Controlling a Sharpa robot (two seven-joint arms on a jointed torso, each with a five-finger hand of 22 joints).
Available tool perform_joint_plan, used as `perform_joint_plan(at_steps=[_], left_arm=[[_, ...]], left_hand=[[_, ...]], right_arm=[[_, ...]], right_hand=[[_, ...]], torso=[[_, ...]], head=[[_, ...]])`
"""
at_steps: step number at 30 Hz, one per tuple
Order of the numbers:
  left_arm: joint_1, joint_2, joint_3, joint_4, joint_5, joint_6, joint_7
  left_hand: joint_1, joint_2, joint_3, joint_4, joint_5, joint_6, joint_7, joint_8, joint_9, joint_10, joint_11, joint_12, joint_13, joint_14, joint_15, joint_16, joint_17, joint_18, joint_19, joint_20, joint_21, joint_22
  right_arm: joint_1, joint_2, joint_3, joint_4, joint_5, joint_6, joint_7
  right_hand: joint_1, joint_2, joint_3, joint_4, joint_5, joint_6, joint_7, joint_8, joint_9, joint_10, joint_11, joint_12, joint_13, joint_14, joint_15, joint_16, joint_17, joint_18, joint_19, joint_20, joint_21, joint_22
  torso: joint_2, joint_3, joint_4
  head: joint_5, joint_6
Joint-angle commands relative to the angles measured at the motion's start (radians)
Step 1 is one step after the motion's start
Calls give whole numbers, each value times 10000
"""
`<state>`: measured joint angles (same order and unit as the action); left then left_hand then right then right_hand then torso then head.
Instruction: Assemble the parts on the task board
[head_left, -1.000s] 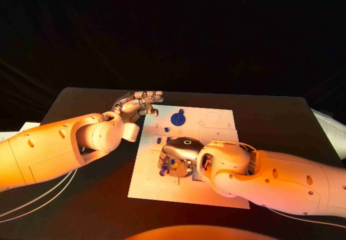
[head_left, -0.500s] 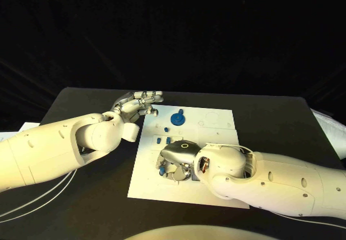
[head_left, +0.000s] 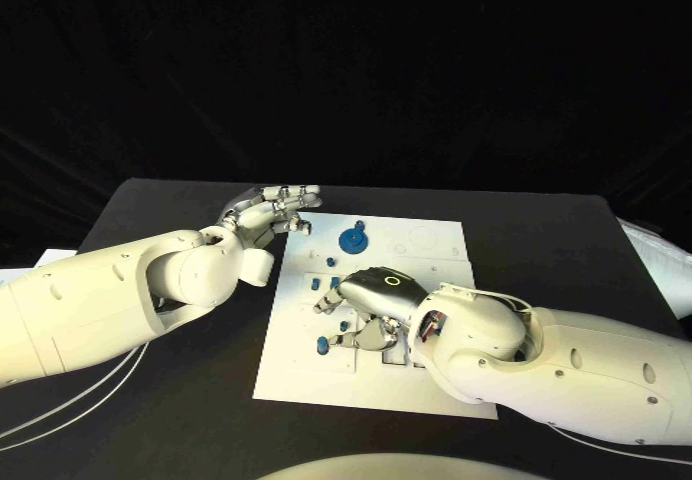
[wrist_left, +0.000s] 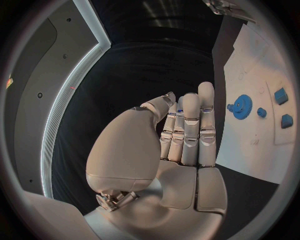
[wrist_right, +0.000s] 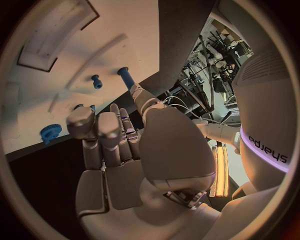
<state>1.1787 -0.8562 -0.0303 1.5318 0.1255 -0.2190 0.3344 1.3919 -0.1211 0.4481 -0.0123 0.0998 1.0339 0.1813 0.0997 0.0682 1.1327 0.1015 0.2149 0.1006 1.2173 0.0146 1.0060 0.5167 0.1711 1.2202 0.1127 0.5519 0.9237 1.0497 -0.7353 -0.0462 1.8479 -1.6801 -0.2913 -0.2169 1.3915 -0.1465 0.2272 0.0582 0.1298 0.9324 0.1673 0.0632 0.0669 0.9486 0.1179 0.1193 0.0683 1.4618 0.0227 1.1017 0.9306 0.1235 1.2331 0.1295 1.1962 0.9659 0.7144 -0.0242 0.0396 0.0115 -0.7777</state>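
Observation:
The white task board (head_left: 433, 262) lies mid-table. A blue gear (head_left: 353, 238) sits near its far edge, also seen as the gear (wrist_left: 240, 106) in the left wrist view. Small blue parts (head_left: 315, 283) lie along the board's left side, and a round blue part (head_left: 323, 345) lies nearer the front. My right hand (head_left: 369, 303) hovers over the board's middle with its fingers (wrist_right: 106, 132) loosely bent and nothing in them; a blue peg (wrist_right: 125, 77) and a small gear (wrist_right: 50, 133) lie beyond them. My left hand (head_left: 271, 212) is held flat and empty beside the board's far left corner.
Black tabletop (head_left: 173, 200) surrounds the board. White cables (head_left: 58, 405) run along the table's left front. My right forearm (head_left: 577, 365) covers the board's near right part. A white object (head_left: 661, 260) lies at the table's right edge.
My right hand has risen and drawn back toward the board's middle, uncovering the round blue part at the left front. The left hand has hardly moved.

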Motion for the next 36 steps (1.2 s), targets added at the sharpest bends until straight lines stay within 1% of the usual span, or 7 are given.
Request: perform_joint_plan(at_steps=[1, 7, 12, 16, 20, 26, 36], left_arm=[[1, 0, 7, 7, -94, 181, 14], [1, -34, 6, 45, -97, 171, 7], [2, -73, 6, 119, -98, 166, 5], [2, -77, 5, 156, -98, 165, 5], [1, -48, 4, 152, -98, 173, 3], [-4, -30, 2, 150, -98, 175, 3], [-9, -47, 2, 148, -98, 175, 13]], left_hand=[[32, 26, -44, -27, -24, -74, -5, 42, -6, -55, 9, 53, 16, -67, 11, -34, -11, 104, -38, 8, -62, -16], [32, 26, -44, -27, -24, -74, -5, 42, -6, -55, 9, 53, 16, -67, 11, -34, -11, 104, -38, 8, -62, -16], [48, 54, -69, -44, -25, -78, 3, 61, -2, -81, 16, 108, 27, -102, 15, -39, -55, 105, -45, 11, -77, -20], [43, 57, -74, -42, -26, -75, 3, 64, -1, -81, 16, 114, 28, -101, 16, -33, -48, 104, -45, 12, -79, -21], [43, 57, -74, -42, -26, -75, 3, 64, -1, -81, 16, 114, 28, -101, 16, -33, -48, 104, -45, 12, -79, -21], [43, 57, -74, -42, -26, -75, 3, 64, -1, -81, 16, 114, 28, -101, 16, -33, -48, 104, -45, 12, -79, -21], [25, 64, -92, -32, -29, -68, 3, 75, 2, -82, 17, 136, 34, -107, 18, -30, -57, 103, -47, 15, -84, -22]], right_arm=[[161, -447, 54, 299, 569, -771, 135], [621, -1872, 92, 904, 2303, -621, -213], [857, -3253, 57, 1371, 3436, -377, -1147], [893, -3914, -60, 1553, 3549, -239, -1708], [861, -4349, -194, 1611, 2899, -288, -2022], [675, -4608, -351, 1679, 2308, 178, -2598], [323, -4456, -462, 1696, 2068, 408, -3221]], right_hand=[[138, 13, -158, 19, 70, 81, 53, 24, 17, -37, -8, 131, 14, -95, 26, -200, -237, 78, -154, -18, -151, -200], [134, 355, -252, 185, 205, 693, 60, 213, 92, 1577, -194, 1058, 240, 103, -95, 243, 306, -52, 288, -86, 285, 469], [-812, 192, -768, 927, 1105, 1085, -437, 340, 105, 4086, -810, 2632, 1316, 564, -589, 1797, 2113, -593, 1818, -524, 2085, 3132], [-1073, 204, -1513, 1439, 1799, 1161, -665, 551, 139, 4240, -897, 5973, 5080, 653, -647, 2660, 3169, -743, 2176, -744, 2642, 3974], [-799, 477, -2153, 1744, 1820, 1144, -567, 875, 287, 4055, -952, 9465, 9248, 679, -668, 3240, 3952, -835, 2288, -666, 2877, 4346], [-987, 496, -2757, 2161, 1794, 1178, -610, 1126, 446, 4273, -942, 10392, 10460, 719, -688, 3455, 4268, -854, 2351, -647, 2963, 4500], [-1182, 527, -3190, 2318, 1621, 1096, -605, 1244, 535, 4016, -926, 10049, 10291, 681, -668, 3396, 4171, -833, 2282, -628, 2923, 4429]], torso=[[-7, -13, -1], [-23, -30, -8], [-64, -58, -89], [-84, -73, -177], [-113, -85, -253], [-130, -90, -316], [-122, -85, -285]], head=[[-54, 30], [-306, 82], [-488, 115], [-549, 130], [-643, 145], [-663, 141], [-697, 149]])
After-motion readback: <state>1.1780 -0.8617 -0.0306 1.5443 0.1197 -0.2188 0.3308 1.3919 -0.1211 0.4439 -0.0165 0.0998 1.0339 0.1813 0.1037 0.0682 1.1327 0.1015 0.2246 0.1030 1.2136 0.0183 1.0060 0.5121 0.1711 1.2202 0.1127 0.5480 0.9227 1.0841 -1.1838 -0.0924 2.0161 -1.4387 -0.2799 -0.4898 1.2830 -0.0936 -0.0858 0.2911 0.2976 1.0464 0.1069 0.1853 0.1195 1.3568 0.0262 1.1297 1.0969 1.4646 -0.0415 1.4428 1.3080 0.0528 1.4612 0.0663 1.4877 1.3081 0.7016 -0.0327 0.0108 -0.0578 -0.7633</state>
